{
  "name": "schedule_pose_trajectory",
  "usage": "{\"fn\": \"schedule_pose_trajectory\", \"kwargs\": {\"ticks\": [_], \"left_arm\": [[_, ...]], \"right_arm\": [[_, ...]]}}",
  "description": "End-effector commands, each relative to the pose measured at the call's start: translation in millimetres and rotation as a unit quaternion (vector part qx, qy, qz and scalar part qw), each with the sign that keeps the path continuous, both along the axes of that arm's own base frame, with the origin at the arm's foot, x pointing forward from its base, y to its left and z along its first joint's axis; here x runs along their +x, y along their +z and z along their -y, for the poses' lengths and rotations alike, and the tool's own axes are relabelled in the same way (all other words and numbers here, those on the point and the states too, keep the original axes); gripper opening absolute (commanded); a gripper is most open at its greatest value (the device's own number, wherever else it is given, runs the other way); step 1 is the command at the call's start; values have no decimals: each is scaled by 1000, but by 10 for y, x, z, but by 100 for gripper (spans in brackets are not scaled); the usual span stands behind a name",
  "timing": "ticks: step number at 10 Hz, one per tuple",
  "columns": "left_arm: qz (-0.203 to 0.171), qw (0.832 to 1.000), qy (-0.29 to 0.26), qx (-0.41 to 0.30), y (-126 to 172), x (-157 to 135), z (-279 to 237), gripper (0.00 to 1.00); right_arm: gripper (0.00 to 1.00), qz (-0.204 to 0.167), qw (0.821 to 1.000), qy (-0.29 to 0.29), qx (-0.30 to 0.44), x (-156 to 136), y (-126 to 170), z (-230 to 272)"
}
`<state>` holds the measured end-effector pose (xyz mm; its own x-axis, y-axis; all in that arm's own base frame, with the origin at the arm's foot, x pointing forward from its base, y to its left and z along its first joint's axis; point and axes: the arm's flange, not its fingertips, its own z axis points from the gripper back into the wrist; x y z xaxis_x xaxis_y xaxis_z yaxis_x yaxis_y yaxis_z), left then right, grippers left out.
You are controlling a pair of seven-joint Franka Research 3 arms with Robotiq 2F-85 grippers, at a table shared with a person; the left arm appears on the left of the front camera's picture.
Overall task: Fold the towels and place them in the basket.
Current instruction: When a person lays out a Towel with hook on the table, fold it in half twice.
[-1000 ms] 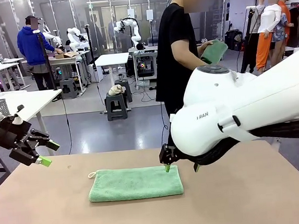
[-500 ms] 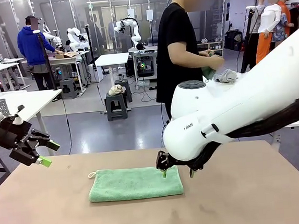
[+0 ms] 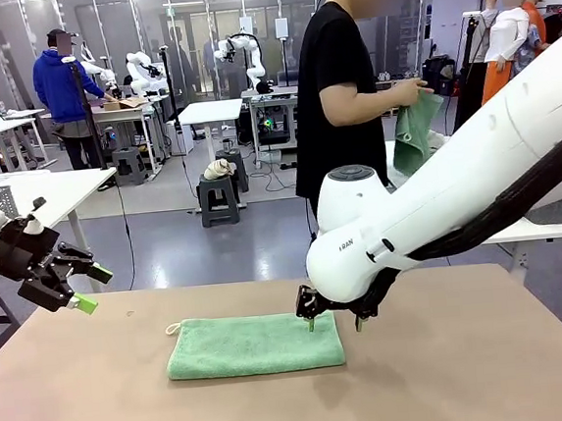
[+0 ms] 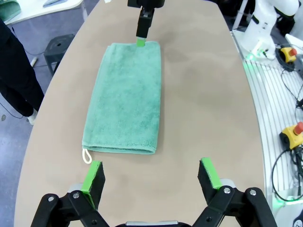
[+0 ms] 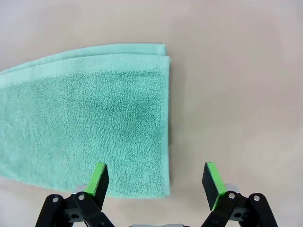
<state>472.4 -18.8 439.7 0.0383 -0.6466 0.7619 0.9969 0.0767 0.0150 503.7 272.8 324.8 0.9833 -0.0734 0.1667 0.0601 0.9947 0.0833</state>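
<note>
Now, short edge of the mint towel (image 5: 85, 123) between the wide-open right fingers (image 5: 99, 178) (left fingers (image 4: 93, 176) likewise open, well away).

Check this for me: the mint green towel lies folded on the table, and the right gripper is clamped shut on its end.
Wrong on the grip: the right gripper is open, not clamped shut. The right wrist view shows one finger over the end of the mint green towel, the other over bare table. The towel does lie folded.
</note>
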Motion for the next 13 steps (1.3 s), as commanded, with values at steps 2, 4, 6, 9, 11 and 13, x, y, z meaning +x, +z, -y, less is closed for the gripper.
{"fn": "schedule_pose_trajectory", "kwargs": {"ticks": [2,4,6,9,11,13], "left_arm": [[0,1000,0,-1,7,2,-1,100],[0,1000,0,-1,7,2,-1,100],[0,1000,0,-1,7,2,-1,100],[0,1000,0,-1,7,2,-1,100],[0,1000,0,-1,7,2,-1,100],[0,1000,0,-1,7,2,-1,100]], "right_arm": [[100,16,1000,-8,-12,79,-97,-170],[100,17,1000,-9,-19,99,-153,-195],[100,16,1000,-10,-16,124,-249,-211],[100,16,1000,-8,-19,153,-321,-240],[84,13,1000,-5,-21,178,-330,-237],[80,9,1000,-12,-19,189,-346,-217]]}}
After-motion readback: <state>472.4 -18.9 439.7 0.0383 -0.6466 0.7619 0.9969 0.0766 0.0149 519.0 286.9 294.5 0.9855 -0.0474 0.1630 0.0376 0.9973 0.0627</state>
